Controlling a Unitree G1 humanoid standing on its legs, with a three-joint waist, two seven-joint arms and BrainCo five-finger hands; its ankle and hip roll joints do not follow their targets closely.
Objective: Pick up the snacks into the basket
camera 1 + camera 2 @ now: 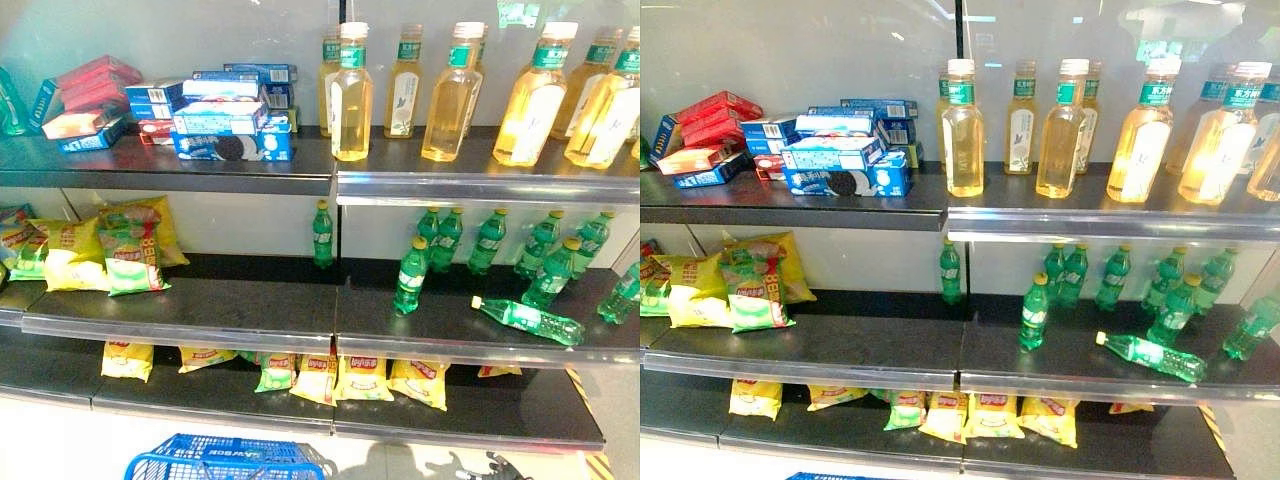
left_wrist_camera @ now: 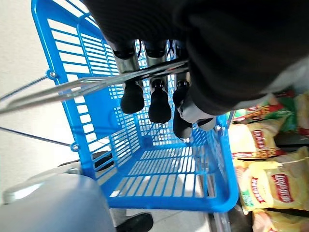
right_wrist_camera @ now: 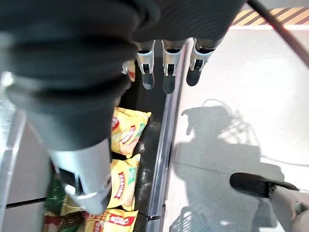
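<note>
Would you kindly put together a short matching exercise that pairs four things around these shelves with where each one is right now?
Things:
1. cookie boxes
2. fallen green bottle
3. blue basket
4. right robot hand

Places or states:
A. lying on its side on the middle shelf
B. hanging by its wire handle from the left robot hand
C. stacked on the top shelf, left of the tall yellow bottles
D. open, in front of the yellow snack bags on the bottom shelf

Pairs: 1-C, 2-A, 3-B, 4-D
</note>
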